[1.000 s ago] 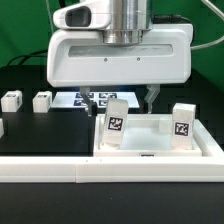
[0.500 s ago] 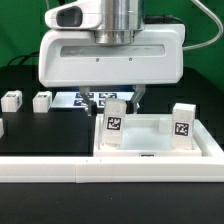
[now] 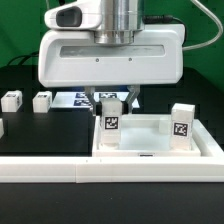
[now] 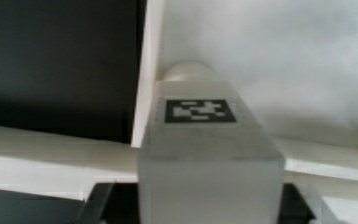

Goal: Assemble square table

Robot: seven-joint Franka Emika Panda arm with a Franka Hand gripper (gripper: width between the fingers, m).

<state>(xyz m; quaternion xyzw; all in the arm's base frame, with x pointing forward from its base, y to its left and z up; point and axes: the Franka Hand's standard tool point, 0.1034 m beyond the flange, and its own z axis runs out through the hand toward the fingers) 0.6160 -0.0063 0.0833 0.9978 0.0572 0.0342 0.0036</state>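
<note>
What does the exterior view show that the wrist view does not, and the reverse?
Only the exterior view: the gripper's body above a leg, a second leg on the slab, two loose legs, the marker board.
Only the wrist view: a close look down that leg's length.
Both: the gripper's fingers on either side of the leg, its tag, the slab, the black table.

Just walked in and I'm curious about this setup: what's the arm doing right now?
The gripper hangs low over the square table, straddling the top of an upright leg at the slab's corner on the exterior view's left; it grips the leg. A second leg stands at the right corner. Two loose legs wait on the black table.
</note>
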